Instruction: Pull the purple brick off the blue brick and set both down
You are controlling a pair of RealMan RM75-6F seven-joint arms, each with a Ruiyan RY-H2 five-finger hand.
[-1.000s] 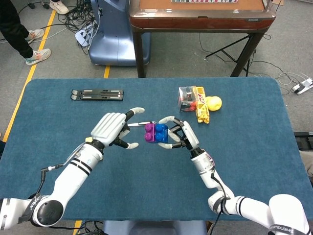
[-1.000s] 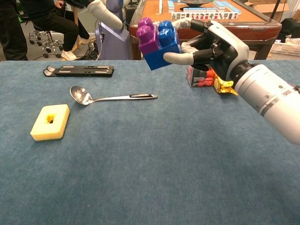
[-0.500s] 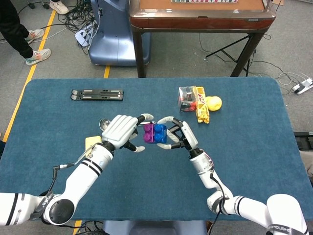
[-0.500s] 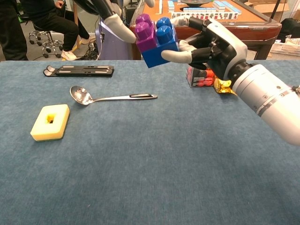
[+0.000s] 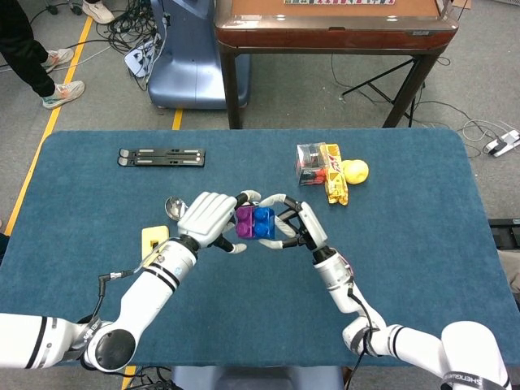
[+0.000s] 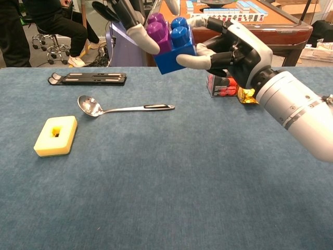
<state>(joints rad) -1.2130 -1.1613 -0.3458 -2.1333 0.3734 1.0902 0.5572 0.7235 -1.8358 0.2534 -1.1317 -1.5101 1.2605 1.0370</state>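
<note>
While the right hand (image 6: 229,49) holds the blue brick (image 6: 174,52) aloft, the left hand (image 5: 210,218) closes around the purple brick (image 6: 156,32), apparently ready to pull it free.

I count two bricks: one purple brick (image 6: 157,34), one blue brick (image 6: 177,48). I also log one spoon (image 6: 120,108), one yellow sponge (image 6: 55,136), one black rack (image 5: 162,157), one lemon (image 5: 355,171).

Left robot hand (image 5: 207,218) and right robot hand (image 5: 294,228) raised, fingers curled, facing
</note>
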